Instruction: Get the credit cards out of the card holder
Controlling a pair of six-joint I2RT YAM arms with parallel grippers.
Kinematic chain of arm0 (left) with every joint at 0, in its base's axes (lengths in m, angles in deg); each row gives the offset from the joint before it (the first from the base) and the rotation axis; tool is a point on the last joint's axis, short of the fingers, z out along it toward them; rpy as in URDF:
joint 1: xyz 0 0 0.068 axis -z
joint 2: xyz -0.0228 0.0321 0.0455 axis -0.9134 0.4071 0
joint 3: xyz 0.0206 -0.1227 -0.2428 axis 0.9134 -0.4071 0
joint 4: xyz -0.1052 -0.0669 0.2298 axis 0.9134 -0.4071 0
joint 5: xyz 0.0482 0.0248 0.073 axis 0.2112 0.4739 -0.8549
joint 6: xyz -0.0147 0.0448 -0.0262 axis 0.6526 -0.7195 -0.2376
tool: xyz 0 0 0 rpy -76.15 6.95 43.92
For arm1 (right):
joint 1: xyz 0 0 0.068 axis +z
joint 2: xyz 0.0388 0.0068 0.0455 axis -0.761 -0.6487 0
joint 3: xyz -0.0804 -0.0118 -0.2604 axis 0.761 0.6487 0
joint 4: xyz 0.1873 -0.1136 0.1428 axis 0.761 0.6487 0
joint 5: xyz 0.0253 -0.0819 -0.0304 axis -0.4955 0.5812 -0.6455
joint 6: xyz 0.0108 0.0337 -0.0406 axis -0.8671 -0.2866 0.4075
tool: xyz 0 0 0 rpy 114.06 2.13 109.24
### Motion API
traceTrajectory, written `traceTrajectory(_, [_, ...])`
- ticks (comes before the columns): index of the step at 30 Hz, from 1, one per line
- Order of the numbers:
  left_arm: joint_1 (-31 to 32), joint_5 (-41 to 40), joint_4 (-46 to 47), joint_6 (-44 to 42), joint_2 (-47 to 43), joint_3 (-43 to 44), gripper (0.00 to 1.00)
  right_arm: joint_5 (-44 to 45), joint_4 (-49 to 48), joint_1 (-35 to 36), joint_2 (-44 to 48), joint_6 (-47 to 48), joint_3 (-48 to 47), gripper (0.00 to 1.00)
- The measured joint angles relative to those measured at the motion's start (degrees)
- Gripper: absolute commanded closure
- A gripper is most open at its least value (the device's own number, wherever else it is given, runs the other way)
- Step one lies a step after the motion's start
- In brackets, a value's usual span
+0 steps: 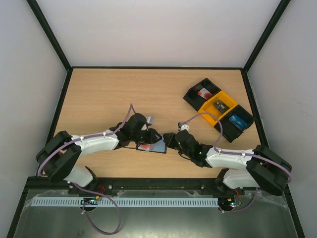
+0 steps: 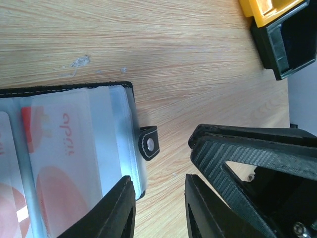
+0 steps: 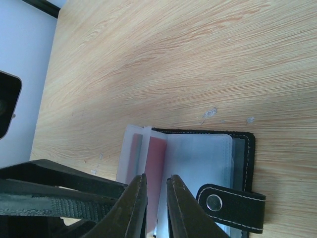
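The black card holder [image 1: 152, 146] lies open on the table between both grippers. In the left wrist view it [image 2: 74, 91] shows clear sleeves with credit cards [image 2: 59, 163] carrying red marks. My left gripper [image 2: 158, 210] is open; one finger overlaps the holder's near corner, the other stands over bare wood beside the snap tab [image 2: 149, 143]. In the right wrist view the holder [image 3: 208, 158] has its sleeves fanned up. My right gripper [image 3: 157, 208] stands narrowly open, with a sleeve holding a red-marked card [image 3: 154, 163] showing in the gap.
A row of open bins stands at the back right: black [image 1: 202, 93], yellow [image 1: 218, 106], black [image 1: 237, 120], each with a small item. The two grippers are almost touching over the holder. Black frame rails run round the table edge.
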Motion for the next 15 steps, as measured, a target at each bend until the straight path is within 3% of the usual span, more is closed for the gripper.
traceTrajectory(4, [0.04,-0.52,-0.37,0.02,-2.1,0.0,0.6,0.46,0.7,0.0,0.85,0.0,0.11,0.87])
traceTrajectory(15, [-0.35,-4.61,-2.97,-0.81,-12.44,-0.02,0.5,0.44,0.76,0.0,1.31,-0.07,0.11,0.86])
